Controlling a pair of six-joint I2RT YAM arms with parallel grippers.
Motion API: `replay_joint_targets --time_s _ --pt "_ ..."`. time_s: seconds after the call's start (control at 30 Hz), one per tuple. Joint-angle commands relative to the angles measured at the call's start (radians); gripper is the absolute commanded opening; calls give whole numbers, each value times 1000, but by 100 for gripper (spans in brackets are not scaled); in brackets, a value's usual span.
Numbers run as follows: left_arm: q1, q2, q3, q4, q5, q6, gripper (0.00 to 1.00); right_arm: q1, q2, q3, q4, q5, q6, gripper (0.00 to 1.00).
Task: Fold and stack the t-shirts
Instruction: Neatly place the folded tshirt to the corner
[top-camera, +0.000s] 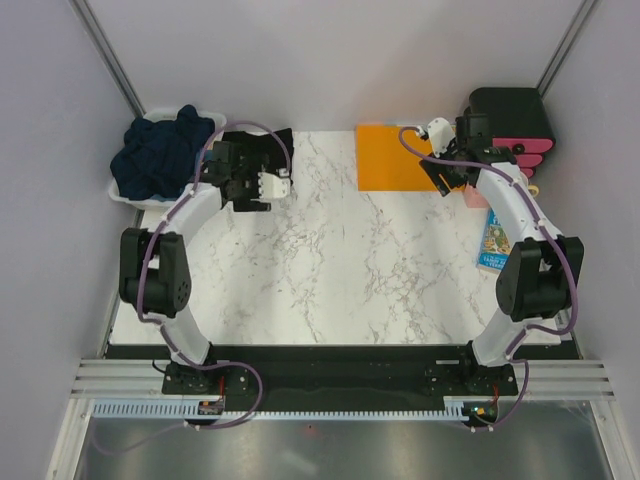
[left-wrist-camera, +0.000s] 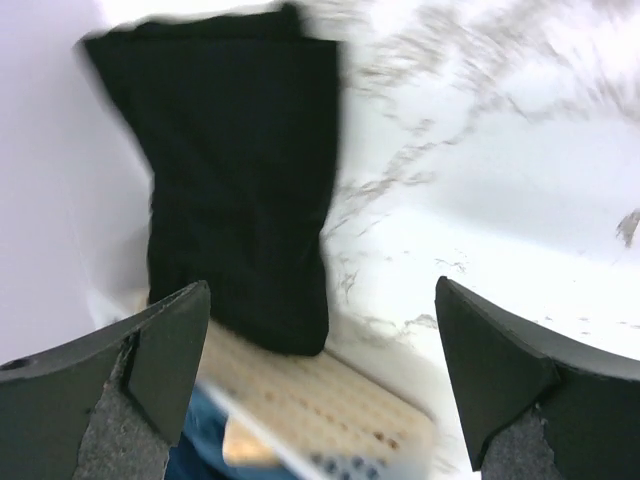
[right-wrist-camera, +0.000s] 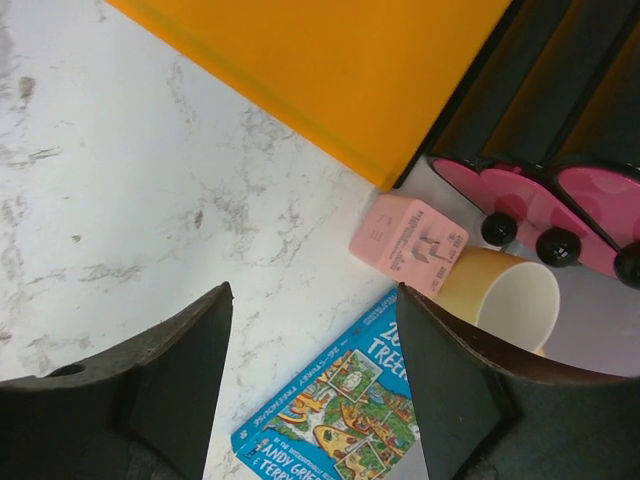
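At the far left corner of a white marble desk (top-camera: 340, 270), a heap of dark navy t-shirts (top-camera: 160, 150) fills a white basket (top-camera: 125, 195) standing at the desk's edge. Just beside the basket, a black t-shirt (left-wrist-camera: 240, 190) lies folded into a long flat rectangle on the marble. The left tool (left-wrist-camera: 320, 300) hangs over this garment with its fingers spread wide and nothing between them; the wrist view is blurred, and whether any part of the tool touches the cloth cannot be told.

Across the desk, a flat orange sheet (top-camera: 390, 155) rests against the far edge, right of centre. A black storage unit (top-camera: 510, 115) with pink fronts stands at the far right corner, touching the sheet's right side. The right tool (right-wrist-camera: 312, 300) hovers above the marble near the sheet's near corner, its fingers apart and empty.

Along the right edge lies an illustrated blue book (right-wrist-camera: 340, 410). Between book and storage unit sit a small pink box (right-wrist-camera: 408, 243) and, touching it, a cream-coloured cup (right-wrist-camera: 505, 295).
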Motion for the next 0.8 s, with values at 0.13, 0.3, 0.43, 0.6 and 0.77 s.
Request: replay_joint_targets --time_s 0.13,0.3,0.43,0.6,0.77 --pt "-5 -296 227 -156 1 -1192 99 29 -209 -93 -123 -336 97 94" --pt "20 -490 80 -221 80 -1322 99 30 -396 -208 -38 -301 270 98" --pt "22 -579 -29 -213 -106 -1348 99 33 -488 -251 -30 -223 235 98" --pt "22 -615 -63 -181 -150 -1357 99 33 -508 -246 -34 -171 226 98" --pt "20 -629 -60 -176 -175 -1346 99 36 -504 -228 -35 -174 214 98"
